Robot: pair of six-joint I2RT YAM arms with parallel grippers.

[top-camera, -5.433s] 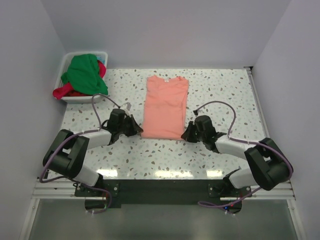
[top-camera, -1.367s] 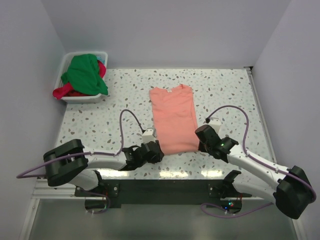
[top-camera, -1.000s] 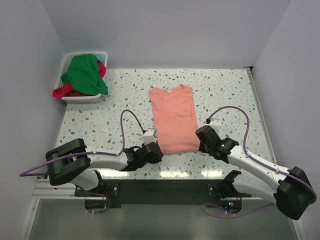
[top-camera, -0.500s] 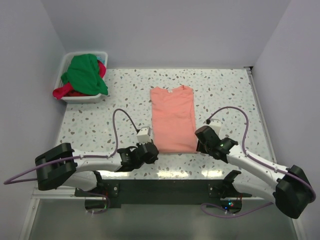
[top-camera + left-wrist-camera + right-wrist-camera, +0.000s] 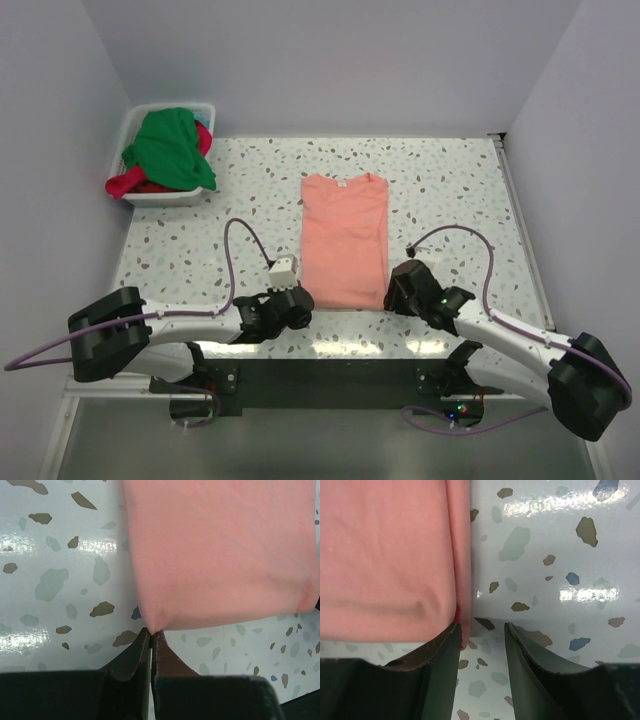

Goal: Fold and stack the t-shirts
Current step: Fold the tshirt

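A: Overhead. Speckled bench (image 5: 450, 200). One salmon-pink t-shirt (image 5: 345, 240) lies flat mid-bench, folded into a long narrow strip, collar at the far end and hem towards the arm bases.

B: The rest of the laundry?

A: White tub (image 5: 135, 120) in the far left corner, seen only from overhead. A green t-shirt (image 5: 170, 145) is heaped on top, with a red-magenta t-shirt (image 5: 125, 185) spilling out beneath it over the near rim.

B: Hands?

A: Left hand (image 5: 300, 302) sits at the near left hem corner, right hand (image 5: 393, 294) at the near right one. Overhead gives their places but not their grips.

B: And the wrist cameras?

A: Left wrist: both fingers pressed together, no gap, the very tip of the pink corner nipped between them, and the cloth puckers slightly there. Right wrist: fingers stand partly apart, with bare bench in the gap. The camera-left finger rests against the edge of the shirt's corner. That hand holds nothing.

B: Any writing?

A: A small pale tag (image 5: 341, 182) inside the pink collar, overhead only, too small to read.
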